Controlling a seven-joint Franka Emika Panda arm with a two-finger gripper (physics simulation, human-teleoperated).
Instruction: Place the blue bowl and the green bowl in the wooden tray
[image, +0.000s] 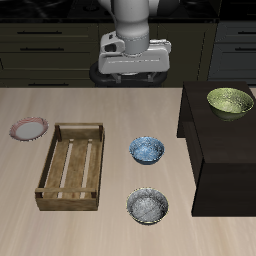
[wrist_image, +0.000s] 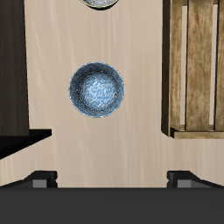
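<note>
The blue bowl (image: 147, 150) (wrist_image: 96, 88) sits upright on the table, between the wooden tray (image: 72, 165) (wrist_image: 197, 66) and a black raised block. The green bowl (image: 230, 101) rests on top of that block, near its back. The tray holds nothing. My gripper (image: 134, 72) (wrist_image: 112, 179) hangs high above the back of the table, well behind the blue bowl. Its fingers (wrist_image: 44, 178) stand wide apart and open with nothing between them.
A grey-white speckled bowl (image: 148, 206) (wrist_image: 101, 3) lies near the table's front edge, in front of the blue bowl. A small pink-rimmed plate (image: 28, 129) sits beside the tray. The black block (image: 225, 160) stands close beside the blue bowl.
</note>
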